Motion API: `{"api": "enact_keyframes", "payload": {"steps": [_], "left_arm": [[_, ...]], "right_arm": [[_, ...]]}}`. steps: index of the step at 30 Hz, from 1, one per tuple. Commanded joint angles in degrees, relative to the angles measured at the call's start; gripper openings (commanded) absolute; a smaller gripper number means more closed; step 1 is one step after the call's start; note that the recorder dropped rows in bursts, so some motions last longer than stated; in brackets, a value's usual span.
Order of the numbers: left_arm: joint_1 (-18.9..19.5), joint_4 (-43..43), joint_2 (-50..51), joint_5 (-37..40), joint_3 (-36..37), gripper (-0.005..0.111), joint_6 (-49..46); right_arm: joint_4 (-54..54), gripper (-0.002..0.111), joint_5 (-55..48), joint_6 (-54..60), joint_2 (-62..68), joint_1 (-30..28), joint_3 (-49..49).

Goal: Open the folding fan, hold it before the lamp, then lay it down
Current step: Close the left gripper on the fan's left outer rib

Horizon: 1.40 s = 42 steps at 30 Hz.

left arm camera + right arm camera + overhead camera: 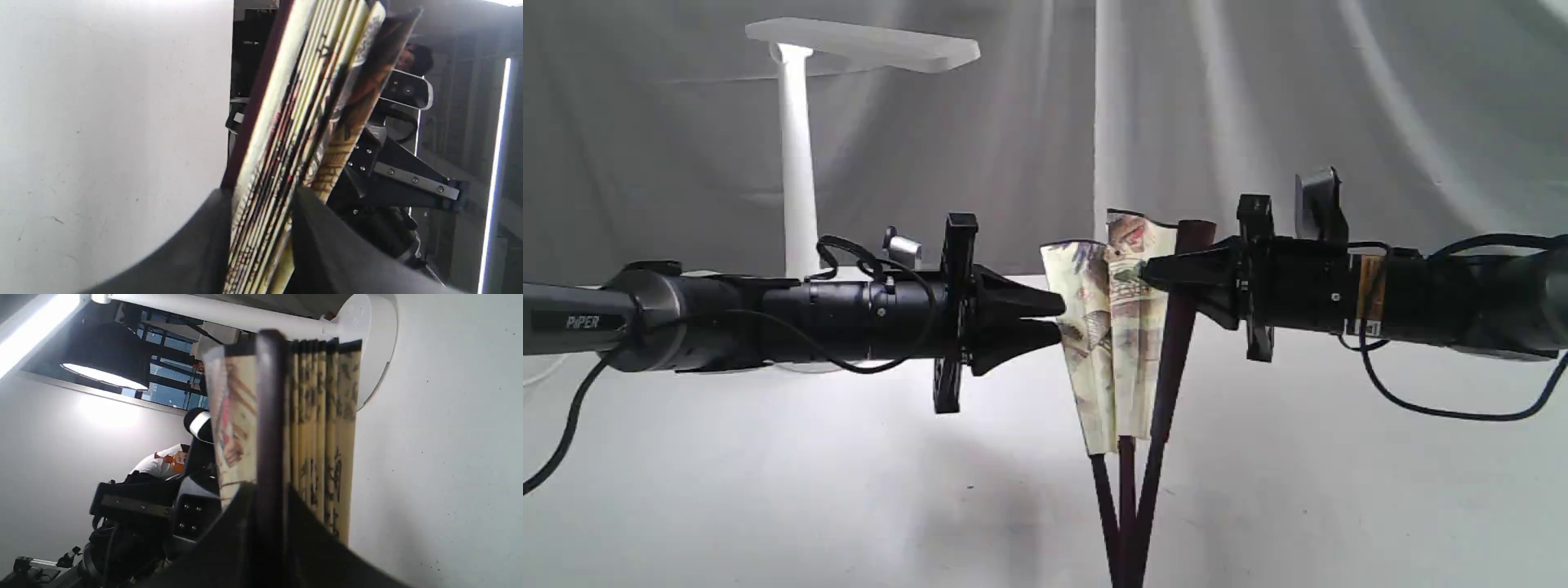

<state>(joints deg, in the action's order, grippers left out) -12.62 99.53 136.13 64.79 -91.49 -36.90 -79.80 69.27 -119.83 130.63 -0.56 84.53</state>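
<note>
The right pincer (pixel 1150 273) is clenched on the dark outer rib of the folding fan (pixel 1115 327), near its top. Facing it, the left pincer (pixel 1058 318) is close by the bunched pleats at the opposite edge. Between the two the fan stands upright with only a few folds spread, so opening looks barely begun. Holding it before the lamp (pixel 796 163) and laying it on the table (pixel 768 490) are yet to come. The lamp stands well behind the left pincer's arm, which covers its base. The fan's pivot drops out of sight below, and whether the left pincer bites, or how firmly, I can't quite judge.
</note>
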Motion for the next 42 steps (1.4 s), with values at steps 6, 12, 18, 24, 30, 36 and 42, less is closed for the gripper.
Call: {"api": "enact_keyframes", "payload": {"steps": [6, 12, 18, 24, 30, 36, 42], "left_arm": [[0.1, 0.4, -0.7, -5.4, -0.1, 0.052, -4.6], [0.1, 0.4, -0.7, -6.2, -0.1, 0.056, -7.0], [0.0, 0.4, -0.7, -6.2, -0.1, 0.056, -7.0], [0.0, 0.4, -0.7, -6.1, -0.1, 0.047, -6.9], [0.0, 0.4, -0.7, -6.1, -0.1, 0.028, -6.9], [0.0, 0.4, -0.7, -6.2, -0.1, 0.014, -7.0], [0.0, 0.4, -0.7, -6.3, -0.1, 0.027, -7.0]], "right_arm": [[-0.3, 0.000, 0.7, 0.3, -0.2, 0.6, 0.2], [-0.5, 0.000, 0.7, 0.3, -0.2, 1.9, 0.2], [-0.3, 0.000, 0.7, 0.3, -0.2, 3.3, 0.2], [-0.3, 0.000, 0.7, 0.3, -0.2, 3.4, 0.2], [-0.6, 0.000, 0.7, 0.3, -0.2, 3.4, 0.2], [-0.9, 0.000, 0.7, 0.3, -0.2, 3.4, 0.2], [-0.9, 0.000, 0.7, 0.3, -0.2, 3.4, 0.2]]}}
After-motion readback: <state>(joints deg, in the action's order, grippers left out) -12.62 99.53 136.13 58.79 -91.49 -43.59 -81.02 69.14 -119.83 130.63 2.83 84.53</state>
